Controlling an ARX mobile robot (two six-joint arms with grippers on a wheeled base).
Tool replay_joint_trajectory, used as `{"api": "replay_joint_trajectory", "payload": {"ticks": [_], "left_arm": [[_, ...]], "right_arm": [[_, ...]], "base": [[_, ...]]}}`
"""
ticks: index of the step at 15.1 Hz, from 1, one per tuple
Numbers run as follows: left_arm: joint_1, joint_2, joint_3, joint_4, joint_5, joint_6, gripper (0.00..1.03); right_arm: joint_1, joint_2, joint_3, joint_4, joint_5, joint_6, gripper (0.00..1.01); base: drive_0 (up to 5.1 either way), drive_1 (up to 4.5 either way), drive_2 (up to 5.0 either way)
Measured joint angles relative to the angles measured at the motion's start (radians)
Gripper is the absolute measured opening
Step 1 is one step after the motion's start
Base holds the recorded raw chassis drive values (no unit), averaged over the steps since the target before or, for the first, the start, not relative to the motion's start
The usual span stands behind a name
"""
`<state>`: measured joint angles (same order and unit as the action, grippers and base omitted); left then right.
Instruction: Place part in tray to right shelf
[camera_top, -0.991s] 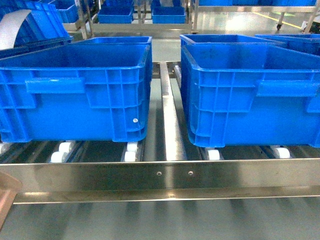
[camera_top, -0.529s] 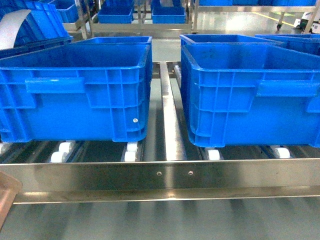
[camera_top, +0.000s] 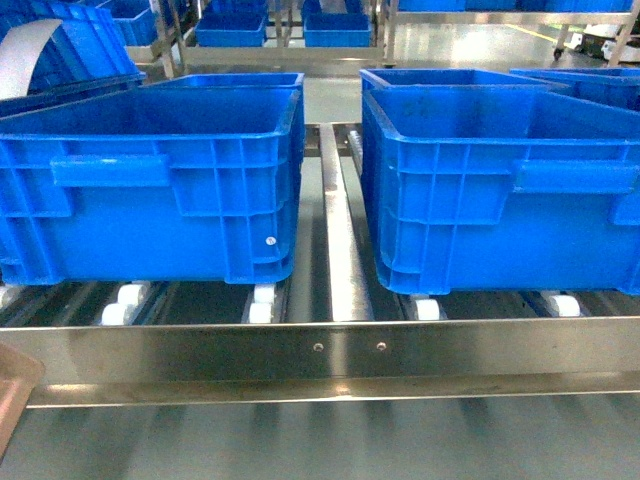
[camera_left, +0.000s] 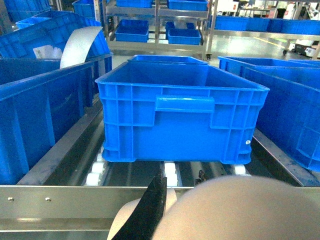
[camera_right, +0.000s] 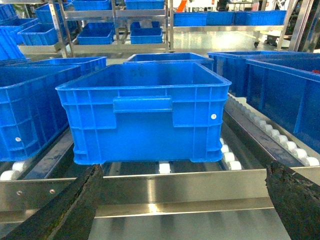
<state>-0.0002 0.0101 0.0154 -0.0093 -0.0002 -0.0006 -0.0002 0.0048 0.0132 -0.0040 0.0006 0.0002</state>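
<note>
Steel framing makes up the shelf (camera_top: 330, 350), whose flat front rail with two screws crosses the head view, white rollers (camera_top: 125, 300) showing behind it and a divider rail (camera_top: 340, 240) running back along the middle. Two large blue crates are carried on the rollers, the left crate (camera_top: 150, 190) and the right crate (camera_top: 500, 190) standing either side of the divider. A corner of the part (camera_top: 15, 385) is seen at the lower left edge of the head view, in front of the front rail. In the left wrist view the part's cream body (camera_left: 235, 210) fills the lower right, with one dark finger (camera_left: 150, 210) of the left gripper lying against it; whether the jaws are clamped on it cannot be told. In the right wrist view the right gripper (camera_right: 182, 205) is seen with its two dark fingers (camera_right: 65, 210) spread wide apart and nothing between them. The part cannot be seen in the right wrist view.
</note>
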Motion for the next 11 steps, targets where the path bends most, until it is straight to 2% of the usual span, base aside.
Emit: {"api": "replay_joint_trajectory", "payload": {"ticks": [11], "left_arm": [[0.000, 0.000, 0.000, 0.000, 0.000, 0.000, 0.13]], "right_arm": [[0.000, 0.000, 0.000, 0.000, 0.000, 0.000, 0.98]], "base": [[0.0, 0.00, 0.0]]}}
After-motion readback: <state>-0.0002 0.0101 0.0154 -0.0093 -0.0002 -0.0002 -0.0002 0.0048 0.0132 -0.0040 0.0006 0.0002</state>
